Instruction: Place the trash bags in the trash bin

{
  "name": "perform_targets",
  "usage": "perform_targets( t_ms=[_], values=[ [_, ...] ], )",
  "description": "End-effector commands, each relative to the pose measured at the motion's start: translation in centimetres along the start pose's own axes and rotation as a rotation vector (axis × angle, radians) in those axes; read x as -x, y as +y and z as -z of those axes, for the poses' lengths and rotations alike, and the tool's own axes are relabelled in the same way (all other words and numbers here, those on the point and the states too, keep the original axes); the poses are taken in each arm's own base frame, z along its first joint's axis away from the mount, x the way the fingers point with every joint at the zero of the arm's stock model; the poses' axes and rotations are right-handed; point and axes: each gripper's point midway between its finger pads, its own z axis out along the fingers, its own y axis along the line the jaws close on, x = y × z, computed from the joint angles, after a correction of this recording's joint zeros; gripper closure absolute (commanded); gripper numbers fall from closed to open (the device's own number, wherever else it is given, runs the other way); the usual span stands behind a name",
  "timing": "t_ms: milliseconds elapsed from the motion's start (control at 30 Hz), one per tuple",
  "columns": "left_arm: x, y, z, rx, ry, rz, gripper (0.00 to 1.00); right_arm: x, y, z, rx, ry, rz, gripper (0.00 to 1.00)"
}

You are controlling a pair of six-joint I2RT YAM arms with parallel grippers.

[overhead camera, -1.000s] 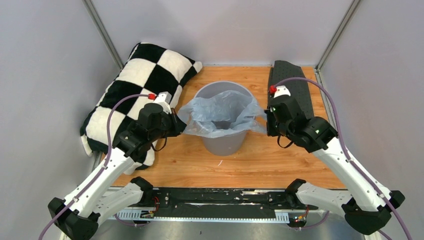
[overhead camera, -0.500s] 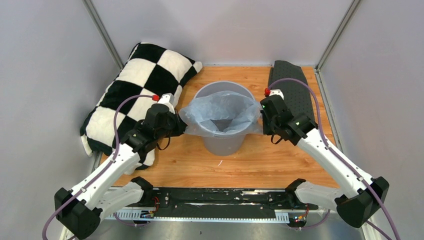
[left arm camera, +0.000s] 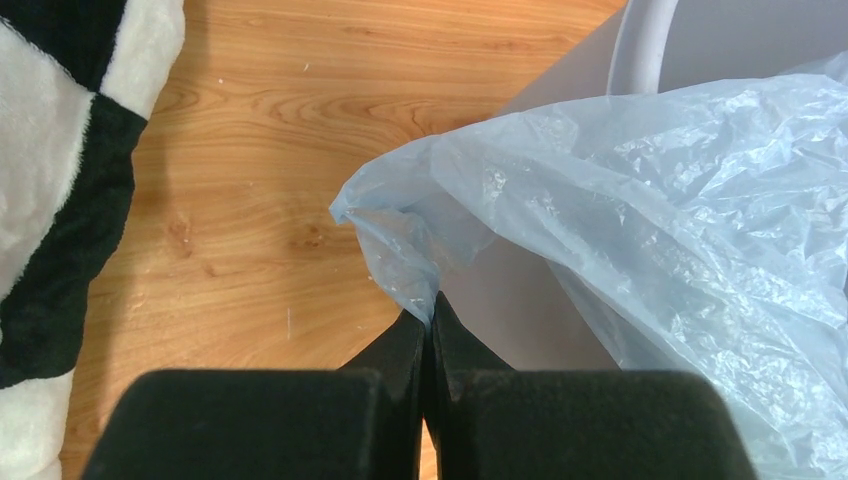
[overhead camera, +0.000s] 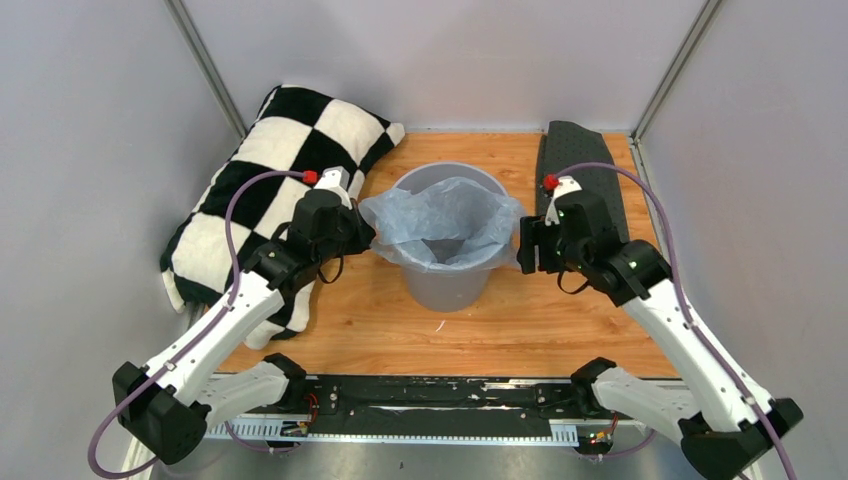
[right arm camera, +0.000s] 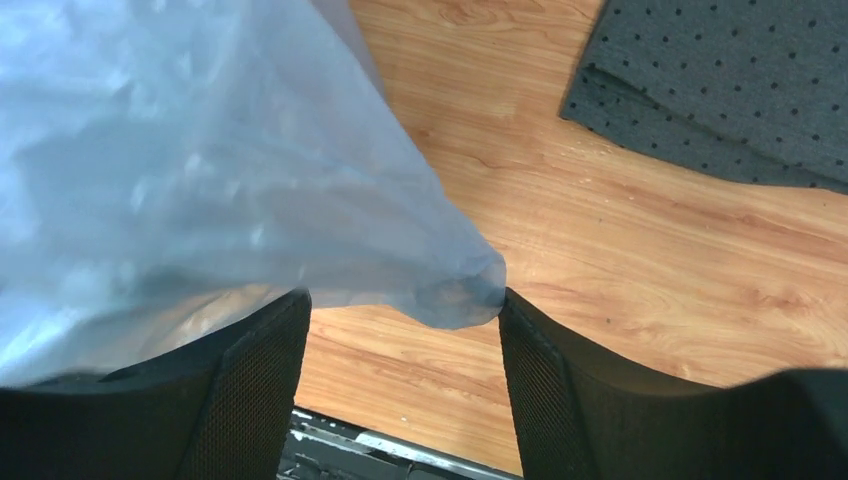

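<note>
Left arm (overhead camera: pixel 230 320) reaching forward and inward from its base, left end effector (left arm camera: pixel 432 305) pinched tight on a corner of the trash bag (left arm camera: pixel 640 190), right arm (overhead camera: pixel 690 330) angled inward likewise, right end effector (right arm camera: pixel 402 300) with fingers spread wide apart

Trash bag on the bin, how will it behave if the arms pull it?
Probably floppy: the trash bag crumples and drapes in folds over the trash bin rim. Likely very light, since it's translucent. It may slip where the left pincer pinches only a corner.
</note>
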Motion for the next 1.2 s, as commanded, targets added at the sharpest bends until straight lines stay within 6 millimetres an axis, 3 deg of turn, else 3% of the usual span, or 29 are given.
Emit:
perform_targets(
  t_ms=[0,167,267,500,633,867,967,1167],
  values=[
    [0.1,0.5,-0.3,0.024,0.005,-0.007,1.00,0.4,0.8,3.3,0.094,-0.047,0.022,0.29],
    [-0.3,0.6,-0.3,0.021,0.008,-0.004,1.00,0.8,2.4,5.8,0.222,-0.103,0.068,0.26],
    [-0.3,0.6,-0.3,0.018,0.010,-0.003,1.00,2.3,3.0,7.6,0.259,-0.163,0.095,0.25],
    [-0.5,0.5,-0.2,0.013,0.017,-0.003,1.00,6.4,0.3,9.7,0.095,-0.261,0.138,0.23],
    [-0.5,0.6,-0.1,0.015,0.020,-0.010,1.00,8.2,0.6,10.0,0.092,-0.277,0.163,0.23],
    [-0.7,0.5,0.0,0.011,0.023,-0.014,1.00,11.9,1.1,12.5,0.104,-0.370,0.219,0.21],
    [-0.6,0.5,-0.1,0.011,0.022,-0.018,1.00,13.5,2.8,12.0,0.171,-0.371,0.282,0.23],
    [-0.9,0.8,0.1,0.014,0.021,-0.019,1.00,15.2,5.9,7.6,0.287,-0.294,0.401,0.38]
  ],
)
